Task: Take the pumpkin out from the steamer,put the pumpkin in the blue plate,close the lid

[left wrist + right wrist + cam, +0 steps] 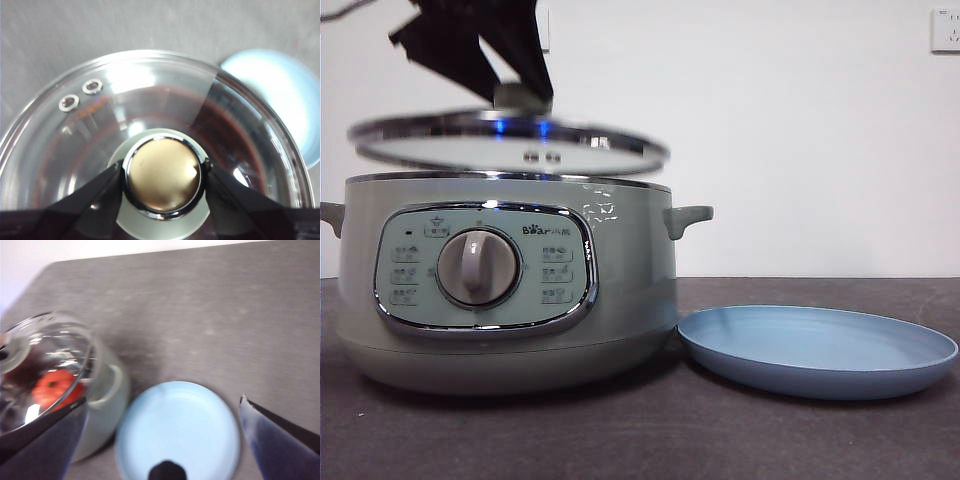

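Note:
The steamer [620,290] stands at the left of the table. The glass lid [510,150] hangs tilted a little above its rim. My left gripper [520,95] comes from above and is shut on the lid's knob [160,185]; its jaws clamp both sides [162,170]. The pumpkin [54,387] shows orange-red through the lid glass [45,355], inside the pot. The blue plate [817,350] lies empty right of the steamer and shows in the left wrist view [280,95]. My right gripper [164,401] is open and empty above the plate [177,430].
The dark grey table [770,440] runs to a white wall with a socket [945,30] at the upper right. The steamer's side handle [107,385] sits close to the plate's edge.

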### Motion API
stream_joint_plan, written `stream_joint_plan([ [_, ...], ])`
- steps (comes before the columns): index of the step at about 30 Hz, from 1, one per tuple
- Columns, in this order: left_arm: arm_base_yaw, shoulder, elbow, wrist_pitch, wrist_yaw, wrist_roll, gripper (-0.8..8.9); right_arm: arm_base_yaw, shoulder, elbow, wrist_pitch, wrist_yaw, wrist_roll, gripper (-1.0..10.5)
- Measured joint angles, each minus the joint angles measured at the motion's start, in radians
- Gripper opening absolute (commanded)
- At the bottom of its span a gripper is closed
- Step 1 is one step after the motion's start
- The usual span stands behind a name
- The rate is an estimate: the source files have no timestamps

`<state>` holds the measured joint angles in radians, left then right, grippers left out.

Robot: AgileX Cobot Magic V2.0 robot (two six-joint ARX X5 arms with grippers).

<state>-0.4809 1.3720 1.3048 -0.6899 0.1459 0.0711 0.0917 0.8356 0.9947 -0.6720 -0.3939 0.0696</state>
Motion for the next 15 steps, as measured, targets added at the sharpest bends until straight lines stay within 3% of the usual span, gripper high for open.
stream_joint_plan([
  [5, 0.0, -0.101, 0.025, -0.009, -0.015, 0.0, -0.09, 0.019, 0.045, 0.0, 0.063, -0.133, 0.021, 5.0],
  [8, -0.002, -0.17, 0.027, -0.04, -0.079, 0.0, -0.09, 0.063, 0.092, 0.0, 0.118, -0.191, 0.033, 5.0],
  [15, -0.003, -0.323, 0.027, -0.148, -0.257, 0.0, -0.09, 0.262, 0.262, 0.023, 0.245, -0.201, 0.062, 5.0],
])
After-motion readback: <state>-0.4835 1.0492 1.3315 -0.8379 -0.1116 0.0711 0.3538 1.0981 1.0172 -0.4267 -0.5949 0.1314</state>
